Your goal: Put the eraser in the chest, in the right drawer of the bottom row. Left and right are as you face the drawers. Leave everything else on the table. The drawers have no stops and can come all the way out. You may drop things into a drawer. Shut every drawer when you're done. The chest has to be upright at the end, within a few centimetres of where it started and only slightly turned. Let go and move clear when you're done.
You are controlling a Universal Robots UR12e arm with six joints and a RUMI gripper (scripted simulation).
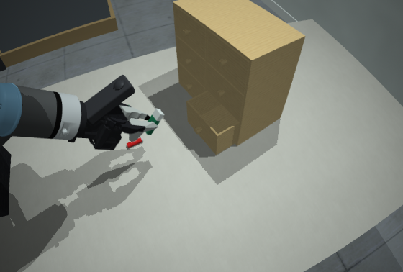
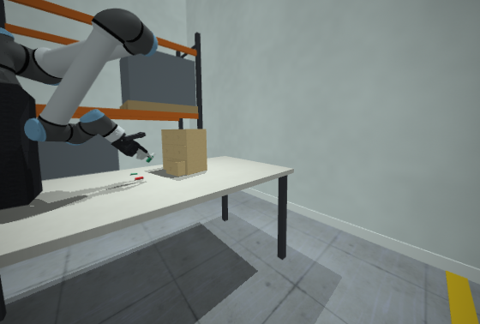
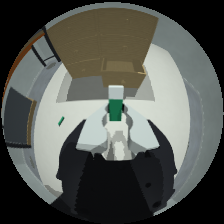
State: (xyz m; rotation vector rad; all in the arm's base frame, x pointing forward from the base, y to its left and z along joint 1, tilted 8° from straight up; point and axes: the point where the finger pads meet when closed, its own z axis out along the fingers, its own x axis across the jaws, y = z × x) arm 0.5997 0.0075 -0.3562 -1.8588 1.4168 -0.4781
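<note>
My gripper is shut on the eraser, a small green and white block, and holds it in the air above the table, left of the chest. The eraser also shows in the wrist view between the fingertips, and in the exterior view. The wooden chest stands upright on the table. Its bottom right drawer is pulled partly out and looks empty. The other drawers are shut. In the wrist view the open drawer lies straight ahead of the eraser.
A small red object lies on the table below the gripper. A small green object lies on the table to the left in the wrist view. An orange shelf rack stands behind the table.
</note>
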